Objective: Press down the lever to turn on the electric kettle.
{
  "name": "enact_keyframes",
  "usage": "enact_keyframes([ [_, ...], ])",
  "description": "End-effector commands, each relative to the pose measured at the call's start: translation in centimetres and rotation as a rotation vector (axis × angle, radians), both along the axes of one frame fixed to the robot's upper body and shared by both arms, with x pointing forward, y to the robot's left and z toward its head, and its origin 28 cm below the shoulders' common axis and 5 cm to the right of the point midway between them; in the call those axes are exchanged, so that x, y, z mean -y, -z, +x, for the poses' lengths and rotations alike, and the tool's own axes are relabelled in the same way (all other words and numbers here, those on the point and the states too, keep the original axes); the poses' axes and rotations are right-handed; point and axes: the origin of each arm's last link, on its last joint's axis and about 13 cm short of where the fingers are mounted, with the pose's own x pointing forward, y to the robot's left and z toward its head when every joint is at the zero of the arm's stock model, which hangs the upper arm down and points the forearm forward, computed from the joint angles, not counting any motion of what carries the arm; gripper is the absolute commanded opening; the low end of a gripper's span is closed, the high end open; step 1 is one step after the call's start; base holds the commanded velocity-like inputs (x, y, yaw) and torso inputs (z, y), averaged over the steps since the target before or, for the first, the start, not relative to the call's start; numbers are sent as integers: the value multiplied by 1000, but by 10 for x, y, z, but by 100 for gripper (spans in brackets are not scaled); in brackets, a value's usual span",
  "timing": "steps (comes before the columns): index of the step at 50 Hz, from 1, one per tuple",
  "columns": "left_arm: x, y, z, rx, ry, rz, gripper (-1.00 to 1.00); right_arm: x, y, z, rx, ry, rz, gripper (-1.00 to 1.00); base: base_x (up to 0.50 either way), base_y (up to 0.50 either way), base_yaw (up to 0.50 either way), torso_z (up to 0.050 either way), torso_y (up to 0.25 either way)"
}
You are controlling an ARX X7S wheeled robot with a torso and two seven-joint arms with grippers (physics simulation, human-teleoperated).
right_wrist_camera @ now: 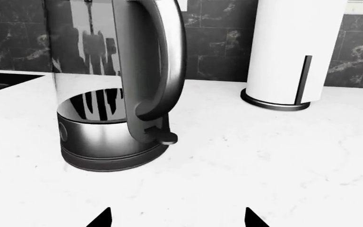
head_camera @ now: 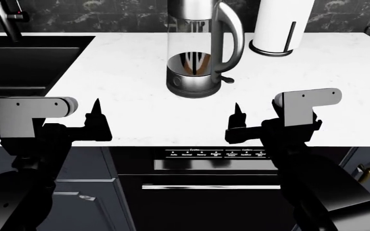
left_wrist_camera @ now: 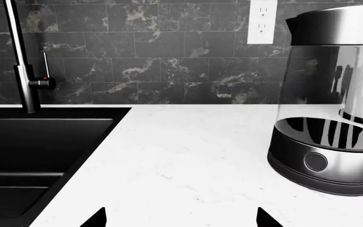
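The lever [right_wrist_camera: 164, 137] is a stubby dark tab sticking out at the foot of the handle [right_wrist_camera: 162, 61], just above the steel base of the electric kettle [right_wrist_camera: 109, 94]; nothing touches it. In the head view the kettle [head_camera: 194, 53] stands on the white counter [head_camera: 127, 82] toward the back, roughly mid-way between the two arms, handle and lever [head_camera: 227, 80] facing the robot's right. The paper-towel roll [head_camera: 280, 24] sits just beside it on the right, a narrow strip of bare counter between handle and roll. The black sink [head_camera: 18, 67] and faucet [head_camera: 8, 17] are well apart on the left. Wide open counter lies in front of the kettle up to the near edge. The left claw [head_camera: 97, 122] and right claw [head_camera: 235, 126] both hover at that front edge, fingers spread apart, holding nothing, well short of the kettle. The right wrist view shows lever and handle clearly. The left wrist view sees the kettle's [left_wrist_camera: 332, 104] opposite side, with a round button [left_wrist_camera: 315, 161] on the base and no lever; it also shows a wall outlet [left_wrist_camera: 262, 21] on the dark tile, hidden from the head view. Below the counter edge the head view shows a dishwasher panel [head_camera: 211, 156].
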Motion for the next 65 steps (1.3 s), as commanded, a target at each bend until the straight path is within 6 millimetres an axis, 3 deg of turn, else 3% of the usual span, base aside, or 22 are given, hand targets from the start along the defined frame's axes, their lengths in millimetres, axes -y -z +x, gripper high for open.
enact_keyframes([
  [1,0,0,0,0,-1,0,100,0,0,0,-6,1,2,100,332,-12,0,0,0],
  [23,0,1,-1,-1,-2,1,100,1,0,2,-9,15,7,100,308,-70,0,0,0],
  [45,0,1,1,-3,-4,1,100,0,-2,-1,-20,16,3,100,11,-20,0,0,0],
  [46,0,1,1,-3,-4,2,100,0,-2,-1,-22,15,4,-100,0,0,0,0,0],
  [65,0,1,0,-5,-3,-1,100,0,-5,-2,-26,-5,8,-100,0,0,0,0,0],
])
